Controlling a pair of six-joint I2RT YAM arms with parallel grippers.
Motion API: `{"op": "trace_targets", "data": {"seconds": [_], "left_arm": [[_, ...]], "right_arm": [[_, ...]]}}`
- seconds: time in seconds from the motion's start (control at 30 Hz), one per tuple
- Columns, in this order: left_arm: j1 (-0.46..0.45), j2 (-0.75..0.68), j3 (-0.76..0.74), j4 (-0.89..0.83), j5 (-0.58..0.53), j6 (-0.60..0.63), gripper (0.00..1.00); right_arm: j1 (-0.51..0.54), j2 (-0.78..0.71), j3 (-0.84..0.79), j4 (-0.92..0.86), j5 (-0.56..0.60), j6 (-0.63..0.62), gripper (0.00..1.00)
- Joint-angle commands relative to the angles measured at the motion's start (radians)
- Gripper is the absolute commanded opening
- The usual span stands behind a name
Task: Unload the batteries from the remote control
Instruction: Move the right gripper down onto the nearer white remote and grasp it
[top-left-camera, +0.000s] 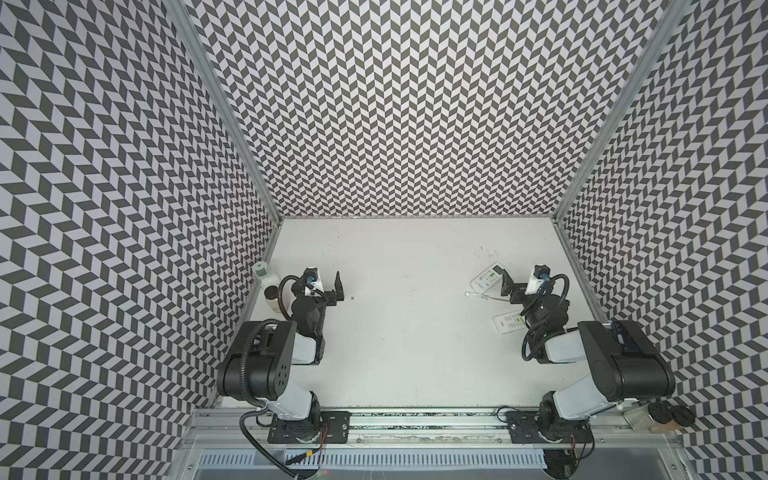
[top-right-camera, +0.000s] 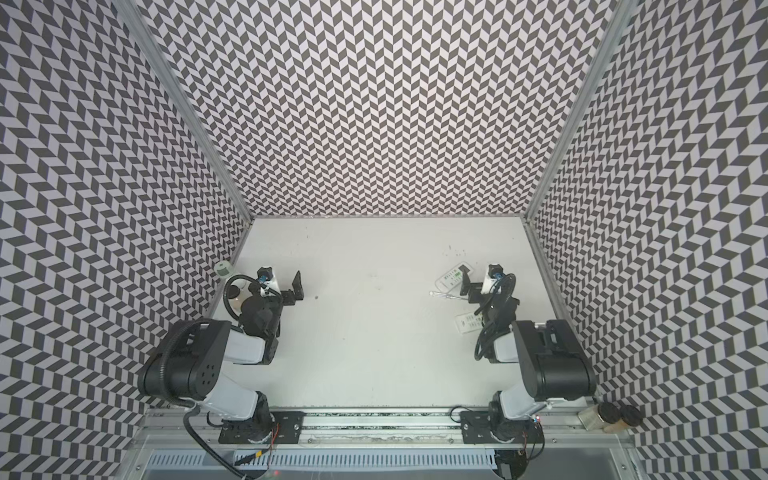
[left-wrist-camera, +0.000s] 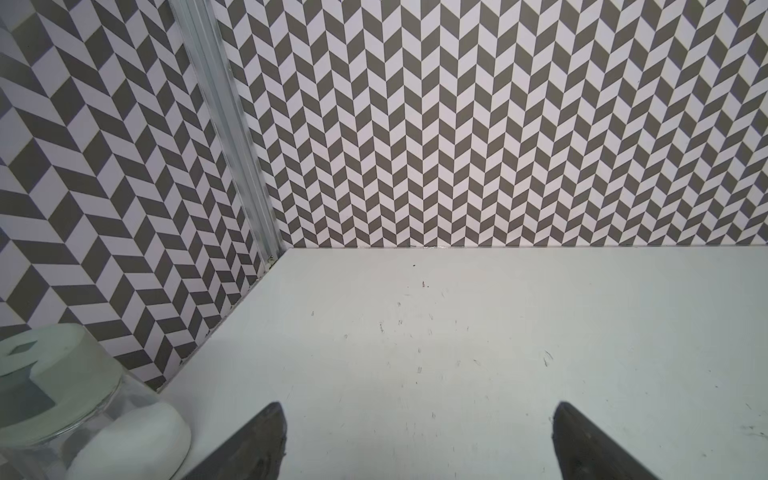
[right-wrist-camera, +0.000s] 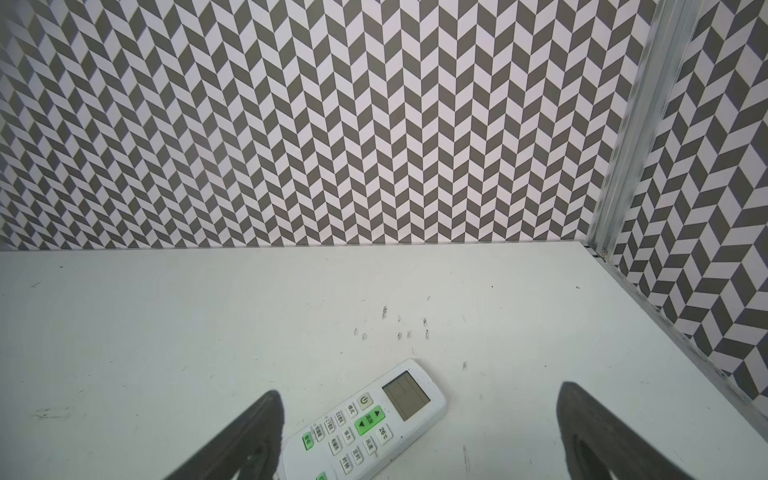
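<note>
The left hand (left-wrist-camera: 417, 415) stood wide and empty near the left edge of the worktop (top-left-camera: 415, 353). The right hand (right-wrist-camera: 419, 390) stood wide and empty over one remote (right-wrist-camera: 365, 428), which lay face up near the right edge. A screwdriver (top-left-camera: 484, 296) lay between it and a second remote (top-left-camera: 510, 323). The batteries could not be seen.

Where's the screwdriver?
The slim clear-handled metal screwdriver lies right of centre in both top views, between the far white remote control and the near white remote control.

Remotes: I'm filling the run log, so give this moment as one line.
left gripper: open, empty; right gripper: open, empty, by far remote; near remote: untouched; batteries: none visible
</note>
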Motion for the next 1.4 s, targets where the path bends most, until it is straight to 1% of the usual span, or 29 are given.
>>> {"op": "trace_targets", "data": {"seconds": [0.0, 0.23, 0.63, 0.73, 0.77, 0.83, 0.93, 1.0, 1.07, 1.13, 1.2, 1.27, 1.37], "left_arm": [[0.002, 0.023, -0.010, 0.080, 0.008, -0.014, 1.00], [-0.001, 0.007, -0.002, 0.038, 0.005, -0.015, 1.00], [-0.001, 0.001, -0.001, 0.026, 0.005, -0.015, 1.00], [-0.008, -0.013, 0.007, 0.003, 0.057, 0.014, 1.00], [-0.016, -0.028, 0.015, -0.018, 0.058, 0.027, 1.00], [-0.021, -0.064, 0.047, -0.106, 0.072, 0.039, 1.00], [-0.033, -0.102, 0.162, -0.335, 0.074, 0.054, 1.00], [-0.050, -0.116, 0.295, -0.577, 0.096, 0.092, 1.00], [-0.062, -0.110, 0.420, -0.784, 0.110, 0.131, 1.00], [-0.081, -0.115, 0.502, -0.919, 0.067, 0.134, 1.00], [-0.101, -0.139, 0.580, -1.049, 0.065, 0.128, 1.00], [-0.122, -0.169, 0.640, -1.151, 0.074, 0.124, 1.00], [-0.150, -0.206, 0.696, -1.259, 0.080, 0.092, 1.00]], "right_arm": [[-0.025, 0.005, -0.010, 0.057, -0.056, 0.011, 0.99], [-0.032, 0.005, -0.012, 0.060, -0.072, 0.014, 0.99], [-0.044, 0.005, -0.021, 0.077, -0.099, 0.020, 0.99], [-0.043, 0.004, -0.021, 0.083, -0.099, 0.020, 0.99], [-0.044, 0.003, -0.021, 0.090, -0.092, 0.021, 0.99], [-0.044, -0.034, -0.021, 0.072, -0.039, 0.041, 0.99], [-0.042, -0.136, -0.009, -0.069, 0.002, 0.056, 0.99], [-0.041, -0.209, 0.036, -0.206, 0.021, 0.073, 0.99], [-0.041, -0.277, 0.093, -0.352, 0.038, 0.120, 0.99], [-0.041, -0.345, 0.154, -0.514, 0.005, 0.156, 0.99], [-0.042, -0.402, 0.212, -0.625, -0.048, 0.190, 0.99], [-0.041, -0.432, 0.245, -0.700, -0.040, 0.312, 0.99], [-0.043, -0.454, 0.298, -0.938, 0.072, 0.616, 0.99]]}}
